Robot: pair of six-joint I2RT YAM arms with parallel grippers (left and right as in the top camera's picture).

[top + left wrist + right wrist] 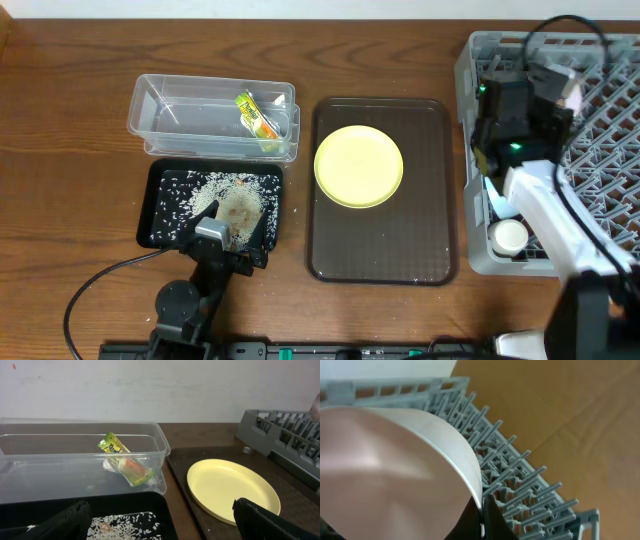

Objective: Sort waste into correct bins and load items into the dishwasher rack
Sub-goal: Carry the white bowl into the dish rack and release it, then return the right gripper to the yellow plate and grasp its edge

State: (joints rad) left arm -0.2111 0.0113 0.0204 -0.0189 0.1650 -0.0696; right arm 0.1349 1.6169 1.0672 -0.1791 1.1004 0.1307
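My left gripper is open and empty, low over the black tray, which holds loose white rice. The green-and-orange wrapper lies in the clear tub. The yellow plate lies on the brown tray. My right gripper is shut on the rim of the white bowl, tilted over the grey rack. A small white cup stands in the rack's front left corner. The chopsticks are hidden.
The brown serving tray lies between the bins and the rack. The rack also shows at the right of the left wrist view. A black cable runs across the table at the front left.
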